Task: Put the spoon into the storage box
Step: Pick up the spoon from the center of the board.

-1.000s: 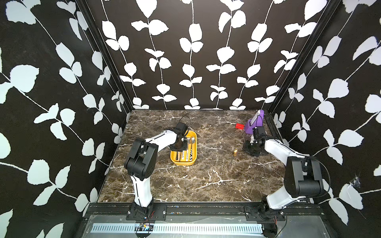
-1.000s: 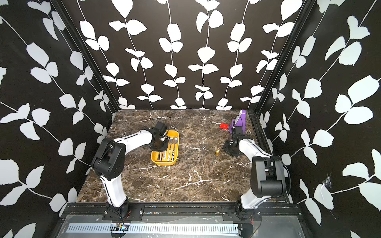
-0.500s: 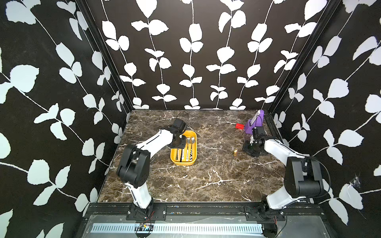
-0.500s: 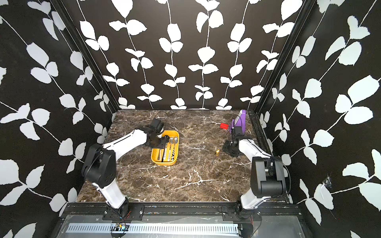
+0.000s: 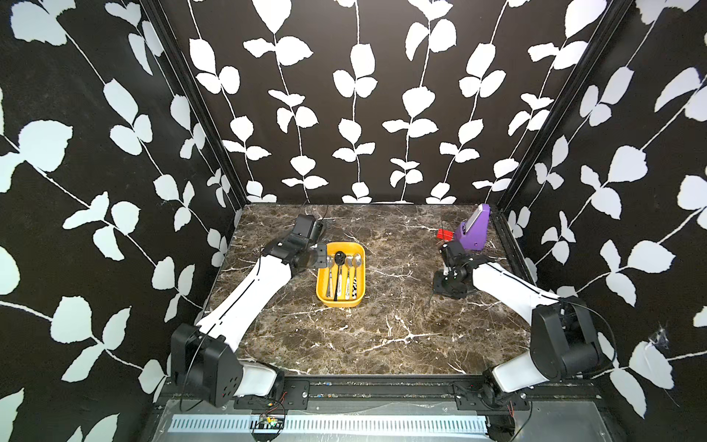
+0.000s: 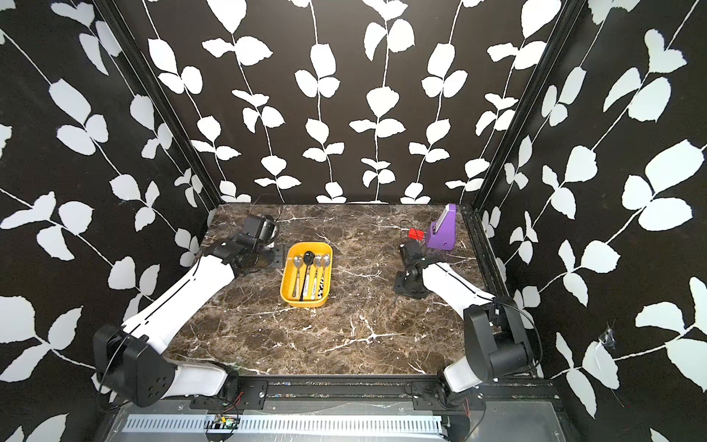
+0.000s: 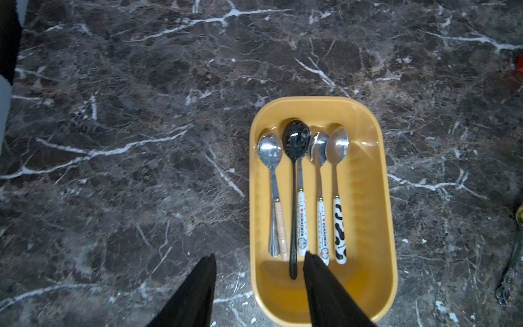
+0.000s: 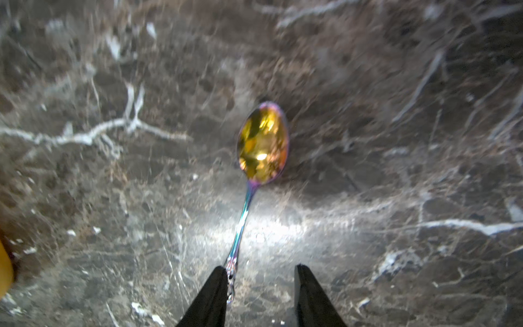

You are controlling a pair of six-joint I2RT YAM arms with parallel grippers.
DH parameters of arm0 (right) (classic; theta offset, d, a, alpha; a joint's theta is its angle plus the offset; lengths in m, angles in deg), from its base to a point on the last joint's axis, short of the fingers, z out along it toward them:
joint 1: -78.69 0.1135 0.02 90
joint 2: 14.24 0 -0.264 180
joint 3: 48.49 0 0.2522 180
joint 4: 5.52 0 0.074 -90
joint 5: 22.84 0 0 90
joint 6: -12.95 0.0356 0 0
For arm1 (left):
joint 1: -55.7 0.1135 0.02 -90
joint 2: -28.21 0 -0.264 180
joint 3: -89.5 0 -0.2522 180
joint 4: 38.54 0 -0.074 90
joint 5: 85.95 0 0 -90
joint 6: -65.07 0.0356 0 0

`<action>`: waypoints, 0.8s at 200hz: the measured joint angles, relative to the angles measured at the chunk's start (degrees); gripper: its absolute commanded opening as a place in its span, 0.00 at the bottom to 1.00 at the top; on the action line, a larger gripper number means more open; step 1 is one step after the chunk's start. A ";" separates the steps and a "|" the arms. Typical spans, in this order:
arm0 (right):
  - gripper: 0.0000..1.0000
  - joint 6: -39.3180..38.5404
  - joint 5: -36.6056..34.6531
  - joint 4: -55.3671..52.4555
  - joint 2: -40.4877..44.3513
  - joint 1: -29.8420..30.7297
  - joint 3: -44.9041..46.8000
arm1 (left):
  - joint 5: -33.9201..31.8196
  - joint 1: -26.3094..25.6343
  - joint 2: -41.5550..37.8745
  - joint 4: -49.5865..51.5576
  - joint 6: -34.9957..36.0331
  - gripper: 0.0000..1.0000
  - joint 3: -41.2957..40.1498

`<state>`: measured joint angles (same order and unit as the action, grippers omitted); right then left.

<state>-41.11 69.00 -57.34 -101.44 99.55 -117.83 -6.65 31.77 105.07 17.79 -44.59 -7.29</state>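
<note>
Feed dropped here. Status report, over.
Left tool open at storage box. Right tool open, iridescent spoon beside one finger, on table, not boxed. Path clear.

You have the box on the table, a little left of its middle, its long side running front to back. In it the spoons lie side by side, bowls toward the back. The left gripper hangs over the box's left rim. Well right of the box, a loose spoon lies on the table, its handle end between the fingers of the right gripper. The stand sits in the back right corner, with a block just left of it.
</note>
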 measured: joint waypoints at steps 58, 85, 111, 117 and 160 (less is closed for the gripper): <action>0.38 1.97 -1.95 -0.66 -6.64 2.40 -1.79 | -0.04 0.52 -1.07 0.46 0.00 0.56 -2.54; 0.36 2.71 -2.67 -0.17 -9.60 2.51 -2.93 | -0.07 0.61 -1.09 0.50 0.02 0.56 -2.71; 0.34 3.21 -2.97 0.07 -11.87 2.84 -4.07 | -0.24 0.76 -1.09 0.79 0.22 0.56 -2.89; 0.33 3.28 -2.99 0.09 -12.39 2.95 -4.42 | -0.26 0.79 -1.14 0.81 0.22 0.56 -2.89; 0.23 3.54 -4.00 -0.37 -13.60 3.76 -5.29 | -0.61 0.85 -1.81 0.83 0.33 0.56 -3.56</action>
<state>-37.57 65.00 -57.71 -115.03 103.31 -123.11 -7.26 32.63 103.25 18.62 -44.27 -10.85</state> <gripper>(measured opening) 0.267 0.557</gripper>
